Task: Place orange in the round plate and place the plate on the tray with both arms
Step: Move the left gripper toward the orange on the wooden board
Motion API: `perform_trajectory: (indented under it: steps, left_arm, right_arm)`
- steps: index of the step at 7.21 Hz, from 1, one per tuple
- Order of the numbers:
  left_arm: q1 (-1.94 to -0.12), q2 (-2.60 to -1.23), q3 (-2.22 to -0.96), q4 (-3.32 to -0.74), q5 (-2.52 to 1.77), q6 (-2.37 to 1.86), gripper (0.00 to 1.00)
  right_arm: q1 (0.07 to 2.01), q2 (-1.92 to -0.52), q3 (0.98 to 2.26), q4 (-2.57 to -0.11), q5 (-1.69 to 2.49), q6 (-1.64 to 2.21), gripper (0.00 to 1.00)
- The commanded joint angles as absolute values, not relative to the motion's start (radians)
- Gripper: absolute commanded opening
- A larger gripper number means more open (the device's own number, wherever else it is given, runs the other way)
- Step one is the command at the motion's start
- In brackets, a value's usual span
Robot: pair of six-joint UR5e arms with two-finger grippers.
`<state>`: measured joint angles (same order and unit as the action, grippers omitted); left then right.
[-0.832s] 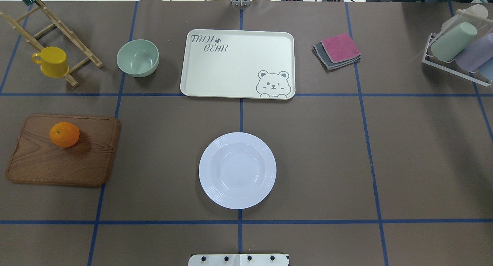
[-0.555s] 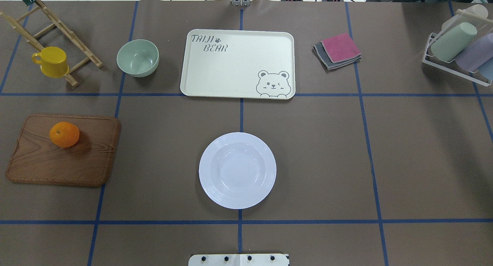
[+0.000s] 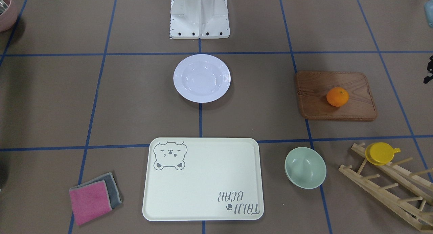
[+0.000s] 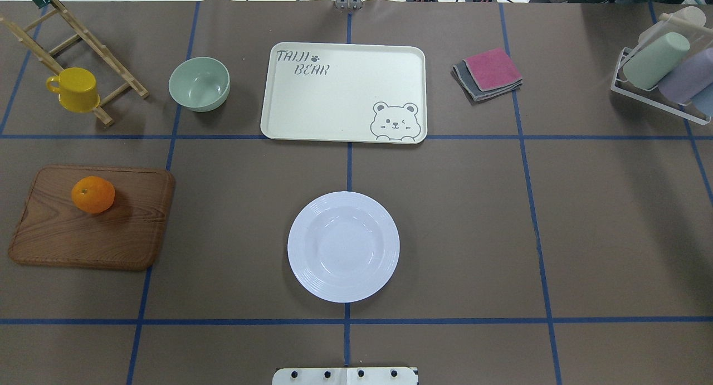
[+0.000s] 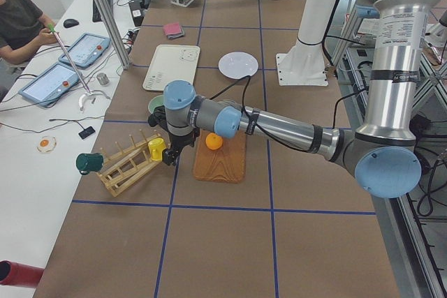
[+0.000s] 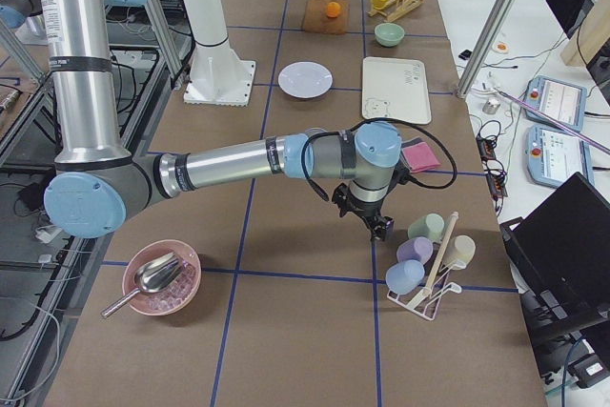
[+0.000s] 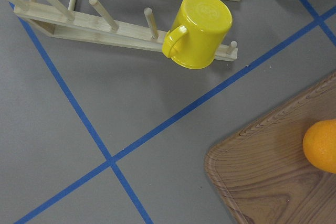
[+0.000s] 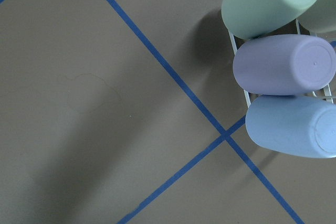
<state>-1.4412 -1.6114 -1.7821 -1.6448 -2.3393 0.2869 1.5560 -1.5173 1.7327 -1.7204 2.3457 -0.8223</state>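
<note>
Orange (image 4: pixel 93 194) on wooden board (image 4: pixel 111 240) at nine o'clock from round plate (image 4: pixel 343 247), tray (image 4: pixel 334 95) at twelve; left end effector (image 5: pixel 170 155) and right end effector (image 6: pixel 380 226), both wide open; risk of fruit rolling off board under off-centre pinch.

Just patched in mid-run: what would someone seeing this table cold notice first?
The bright orange sits on the brown wooden board at the table's left side, as the robot sees it. The empty white round plate lies at the centre near the robot's base, with the cream bear tray bare beyond it. The left arm stretches out to the left of the board.
</note>
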Motion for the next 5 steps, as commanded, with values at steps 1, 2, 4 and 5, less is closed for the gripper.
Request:
perform_trajectory:
  steps: [1,2,4,5]
  left_arm:
    - [-1.442,-1.592,-1.804,-1.646,-2.353,0.287,0.99]
    - [-1.440,-1.586,-1.795,-1.649,-2.391,0.287,0.99]
    - [-1.442,-1.572,-1.802,-1.652,-2.398,0.296,0.99]
    - [-1.440,-1.574,-1.810,-1.648,-2.398,0.296,0.99]
  right_arm:
    - [1.555,-1.549,1.715,-1.629,2.361,-0.815,1.00]
    - [1.555,-1.548,1.717,-1.629,2.361,-0.813,1.00]
    - [1.557,-1.539,1.723,-1.629,2.362,-0.811,1.00]
    - [1.555,-1.539,1.724,-1.629,2.362,-0.810,1.00]
